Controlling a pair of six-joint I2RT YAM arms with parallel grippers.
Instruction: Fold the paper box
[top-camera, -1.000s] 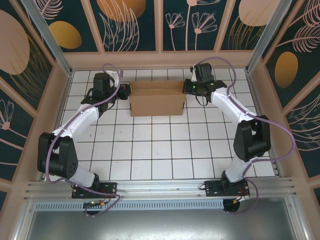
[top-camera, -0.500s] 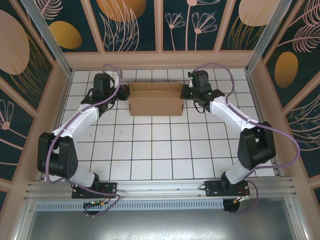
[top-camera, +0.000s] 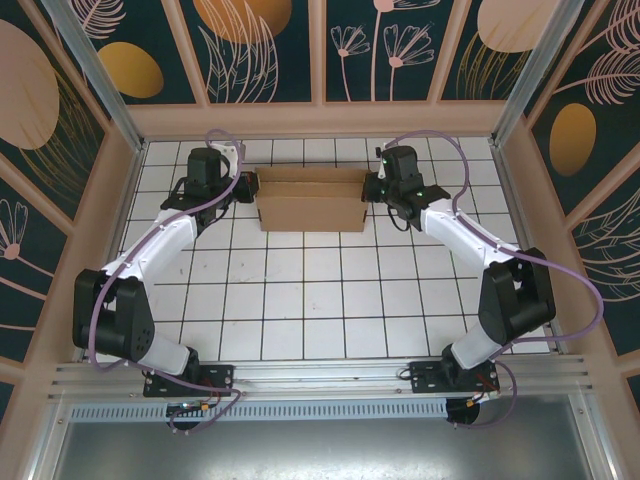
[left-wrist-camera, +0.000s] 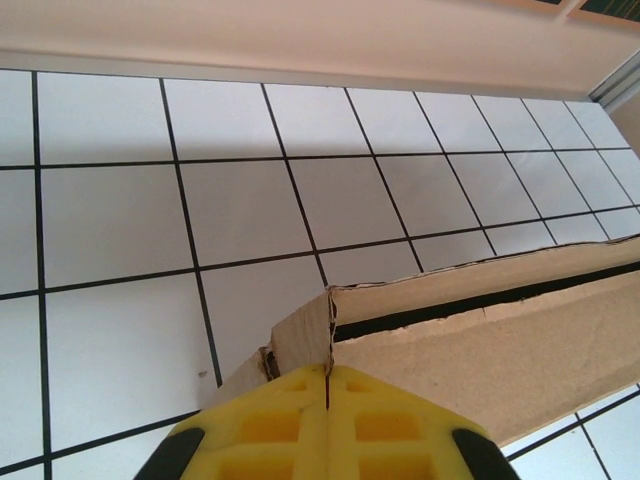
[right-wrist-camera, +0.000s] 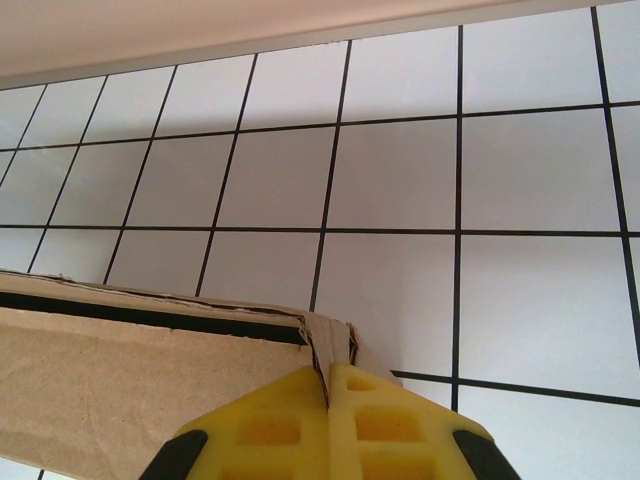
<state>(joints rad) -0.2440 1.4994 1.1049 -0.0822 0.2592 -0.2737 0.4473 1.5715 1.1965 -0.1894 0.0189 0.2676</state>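
One paper box (top-camera: 310, 198) is pinched at its two ends by the left pincer (left-wrist-camera: 327, 372) and the right pincer (right-wrist-camera: 328, 368).

The paper box (top-camera: 310, 205) is matt brown cardboard with rough, fibrous cut edges. The left gripper (left-wrist-camera: 328, 385) and right gripper (right-wrist-camera: 328, 385) have smooth yellow plastic fingers. The table (top-camera: 300, 300) is smooth white tile.

The paper box (top-camera: 310, 200), flat-sided cardboard: plain brown, unprinted, at the tips of both jaw pairs. Left gripper (left-wrist-camera: 327, 372) and right gripper (right-wrist-camera: 328, 372): moulded fingers, bright yellow. Flat tiled table (top-camera: 300, 300) beyond the jaws: white squares, thin black grid lines. Enclosure wall panels (top-camera: 270, 60): dark teal, orange and peach leaf motifs.
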